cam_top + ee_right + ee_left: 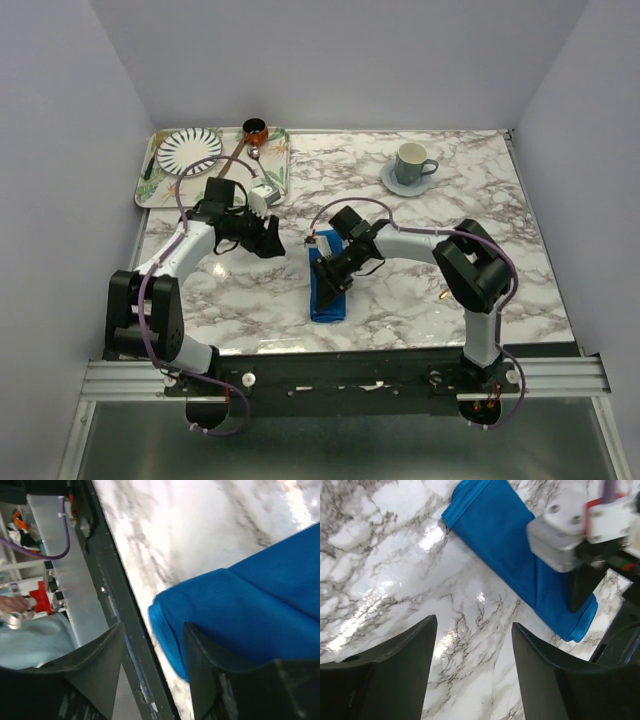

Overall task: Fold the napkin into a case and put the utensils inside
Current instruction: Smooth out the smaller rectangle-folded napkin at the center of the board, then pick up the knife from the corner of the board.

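The napkin point(328, 292) lies on the marble as a narrow blue folded case point(495, 530), its long side running toward the near edge. My right gripper point(338, 272) hovers low over its near end and stands open. In the right wrist view one finger is over the cloth's folded end point(240, 610) and the other is off its edge, so the right gripper point(152, 630) holds nothing. My left gripper point(270, 240) is open over bare marble just left of the case, and the left wrist view shows nothing in the left gripper point(472, 625). Of the utensils, only a small gold tip point(441, 296) shows by the right arm.
A patterned tray point(280, 150) at the back left carries a striped plate point(188, 150), a brown-handled spoon point(243, 148) and a small brown pot point(255, 129). A cup on a saucer point(411, 166) stands at the back right. The table's black front rail point(117, 610) runs close to the case's near end.
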Controlling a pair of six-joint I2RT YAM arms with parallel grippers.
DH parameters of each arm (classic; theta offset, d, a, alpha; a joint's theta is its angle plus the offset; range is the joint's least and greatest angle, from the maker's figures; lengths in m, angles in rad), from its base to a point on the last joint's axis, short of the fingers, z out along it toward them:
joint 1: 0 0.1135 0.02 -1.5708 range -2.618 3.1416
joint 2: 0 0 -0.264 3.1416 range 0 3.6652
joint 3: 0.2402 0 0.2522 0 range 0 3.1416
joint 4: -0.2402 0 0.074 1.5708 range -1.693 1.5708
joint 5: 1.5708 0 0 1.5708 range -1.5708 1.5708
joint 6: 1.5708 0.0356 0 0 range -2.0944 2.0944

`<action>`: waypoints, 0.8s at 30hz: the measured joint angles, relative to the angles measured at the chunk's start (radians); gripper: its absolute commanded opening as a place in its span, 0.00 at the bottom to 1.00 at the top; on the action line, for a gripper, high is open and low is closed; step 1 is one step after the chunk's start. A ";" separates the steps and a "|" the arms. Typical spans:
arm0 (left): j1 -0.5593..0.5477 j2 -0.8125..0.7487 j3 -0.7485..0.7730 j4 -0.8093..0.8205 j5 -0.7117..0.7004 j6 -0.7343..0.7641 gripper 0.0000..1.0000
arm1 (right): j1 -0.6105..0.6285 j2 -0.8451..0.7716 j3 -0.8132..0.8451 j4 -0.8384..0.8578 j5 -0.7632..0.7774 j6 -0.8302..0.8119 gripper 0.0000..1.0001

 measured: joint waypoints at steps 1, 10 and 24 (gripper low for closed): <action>0.000 -0.018 0.000 0.004 -0.001 0.002 0.83 | 0.000 -0.044 -0.002 -0.011 0.012 -0.010 0.72; -0.059 -0.291 0.080 0.044 -0.183 0.101 0.99 | -0.165 -0.584 -0.091 -0.080 0.163 -0.090 0.84; -0.072 -0.294 0.083 0.215 -0.477 0.029 0.91 | -0.899 -0.686 -0.177 -0.399 0.480 -0.202 0.71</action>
